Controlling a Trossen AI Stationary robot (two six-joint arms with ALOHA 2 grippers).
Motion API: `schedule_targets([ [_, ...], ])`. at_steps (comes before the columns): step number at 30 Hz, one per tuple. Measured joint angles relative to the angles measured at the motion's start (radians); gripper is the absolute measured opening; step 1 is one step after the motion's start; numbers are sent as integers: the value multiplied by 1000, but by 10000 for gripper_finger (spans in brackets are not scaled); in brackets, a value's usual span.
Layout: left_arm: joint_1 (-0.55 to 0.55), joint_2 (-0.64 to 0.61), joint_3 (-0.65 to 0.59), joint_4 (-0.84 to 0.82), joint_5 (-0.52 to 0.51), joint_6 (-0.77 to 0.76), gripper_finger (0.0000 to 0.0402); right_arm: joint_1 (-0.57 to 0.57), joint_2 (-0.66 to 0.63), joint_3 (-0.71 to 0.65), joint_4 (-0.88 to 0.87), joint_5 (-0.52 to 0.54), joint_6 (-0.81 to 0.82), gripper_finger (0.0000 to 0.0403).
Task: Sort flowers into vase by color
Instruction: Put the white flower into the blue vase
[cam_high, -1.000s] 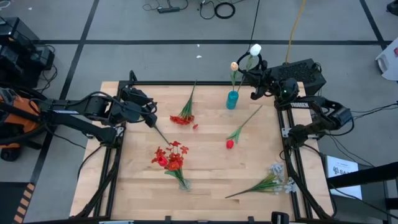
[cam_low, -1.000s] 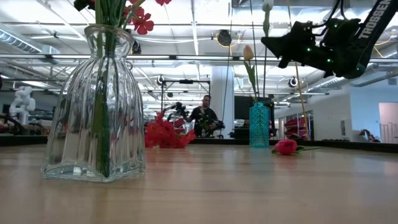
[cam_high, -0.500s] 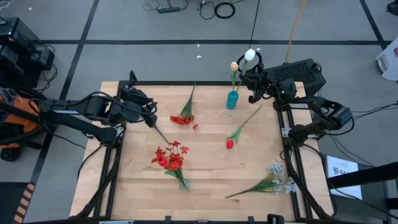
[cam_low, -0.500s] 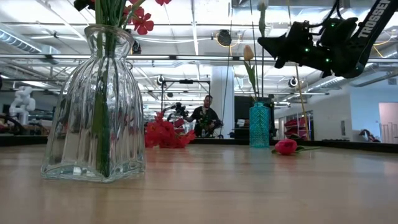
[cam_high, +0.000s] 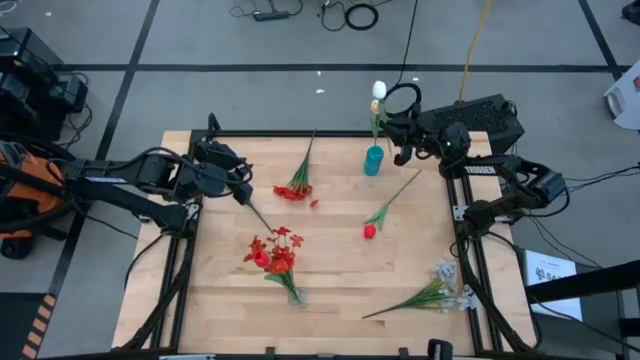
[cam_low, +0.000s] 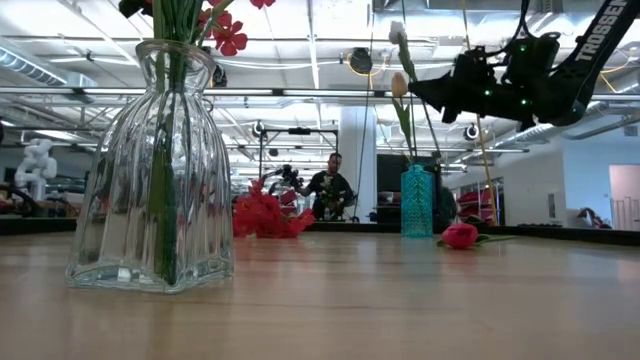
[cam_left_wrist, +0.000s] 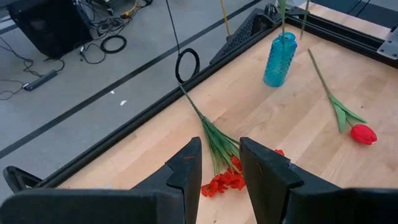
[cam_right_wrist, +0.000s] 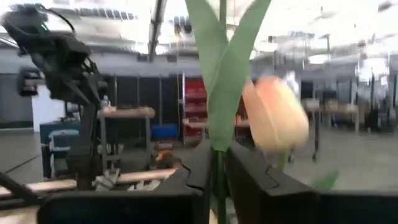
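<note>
A blue vase (cam_high: 373, 160) stands near the table's far edge with a peach tulip (cam_high: 377, 106) in it. My right gripper (cam_high: 396, 132) is above the vase, shut on the stalk of a white tulip (cam_high: 379, 90), whose bud stands next to the peach one. A clear glass vase (cam_high: 295, 294) holds red blossoms (cam_high: 272, 250). On the table lie a red blossom cluster (cam_high: 293, 188), a red tulip (cam_high: 369, 231) and a pale spray (cam_high: 440, 292). My left gripper (cam_high: 243, 192) hovers open at the left, with nothing in it. My right gripper pinches the white tulip's thin green stalk (cam_right_wrist: 219, 186) between its two fingers, below the leaves (cam_right_wrist: 224, 74). The fingers come about level from the table's right side and lie across the stalk. The tulip stands tilted, its bud (cam_low: 398, 32) high, its lower end hanging free just right of the blue vase's mouth (cam_low: 418, 166).
The black frame rail (cam_high: 300, 133) runs along the table's far edge behind the blue vase. Cables and a black ring (cam_left_wrist: 187, 65) lie on the floor beyond it. Bare wood lies between the two vases in the table's middle.
My right gripper has shifted a little toward the table's left and tipped. The white tulip has leaned with it: its bud has swung left and now stands beside the peach tulip over the blue vase.
</note>
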Motion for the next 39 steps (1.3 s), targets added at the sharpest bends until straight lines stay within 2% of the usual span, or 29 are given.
schedule_targets([
  [5,0,0,0,0,0,0,115,0,-2,0,191,5,58,47],
  [14,0,0,0,0,0,0,115,8,-1,0,191,17,113,44],
  [17,0,0,0,0,0,0,115,16,-2,0,192,-28,133,29],
  [20,0,0,0,0,0,0,115,37,-2,0,192,-120,171,7],
  [27,0,0,0,0,0,0,115,125,-2,0,154,-267,255,3],
  [32,0,0,0,0,0,0,115,198,-2,0,-30,-306,234,1],
  [35,0,0,0,0,0,0,115,236,-2,0,-180,-288,164,1],
  [39,0,0,0,0,0,1,115,285,-2,50,-464,-259,53,1],
])
